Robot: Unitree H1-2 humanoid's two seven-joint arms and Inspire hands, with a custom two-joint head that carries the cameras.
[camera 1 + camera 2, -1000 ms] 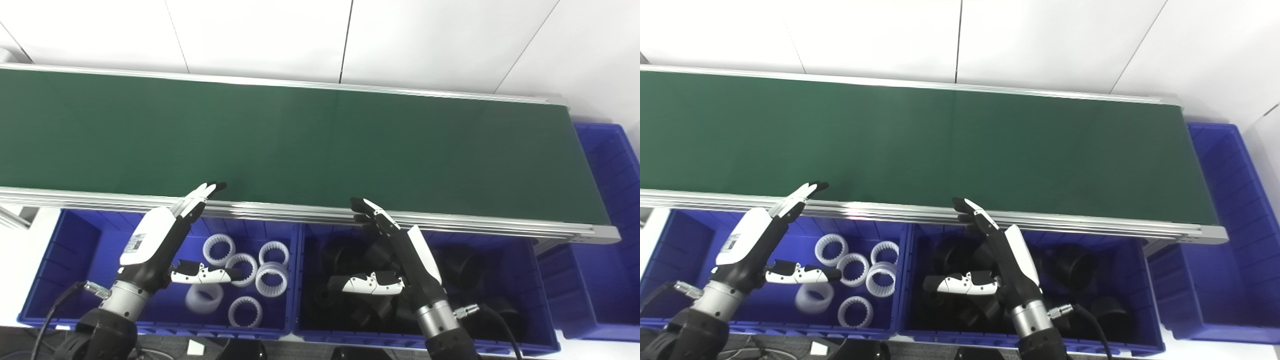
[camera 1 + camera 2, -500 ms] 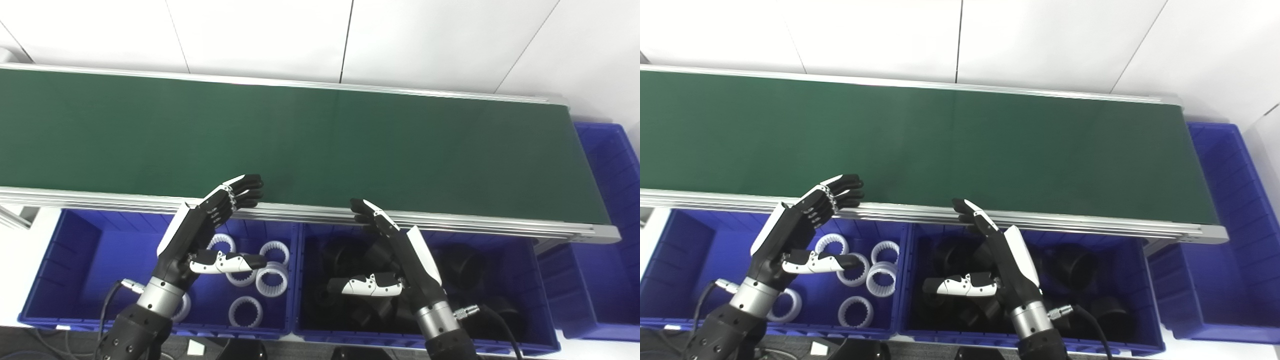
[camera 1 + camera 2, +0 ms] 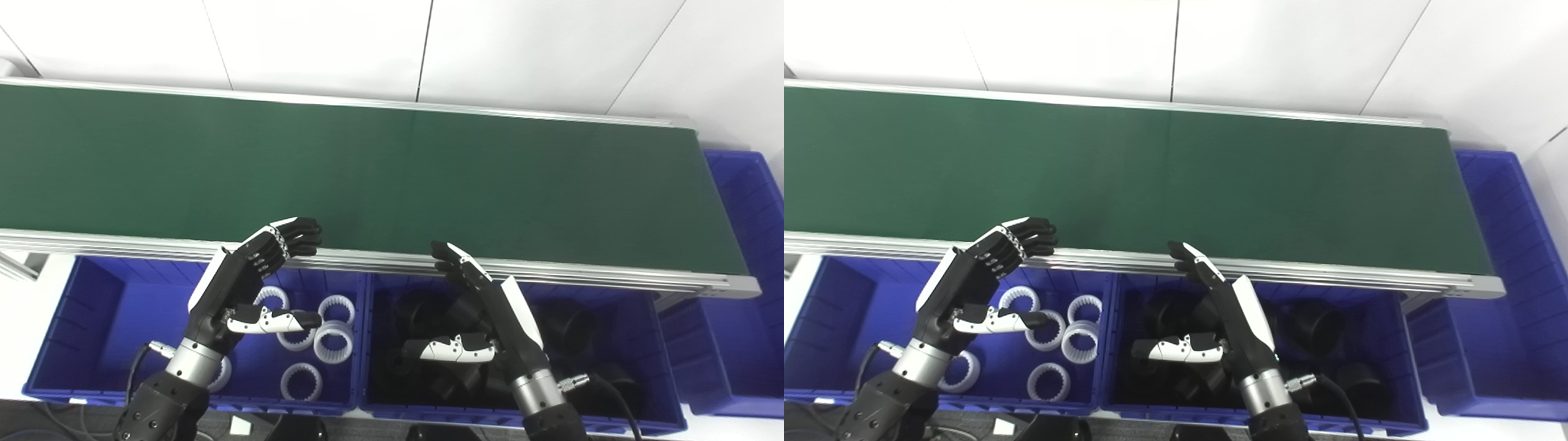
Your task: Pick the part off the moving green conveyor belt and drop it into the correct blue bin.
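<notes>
The green conveyor belt [image 3: 392, 171] runs across the view and carries no part. My left hand [image 3: 245, 282] hovers open over the left blue bin [image 3: 92, 306], its fingertips reaching up to the belt's near rail and its thumb stretched out to the right. That bin holds several white toothed rings [image 3: 334, 340]. My right hand [image 3: 484, 312] is open too, above the right blue bin [image 3: 637, 367], which holds several black cylindrical parts [image 3: 1317, 321]. Neither hand holds anything.
The belt's aluminium near rail [image 3: 582, 272] runs just above both bins. A third blue bin [image 3: 747, 245] stands at the belt's right end. White wall panels lie behind the belt.
My left hand moved right along the rail and turned its palm inward, then settled slightly left. The right hand has barely moved.
</notes>
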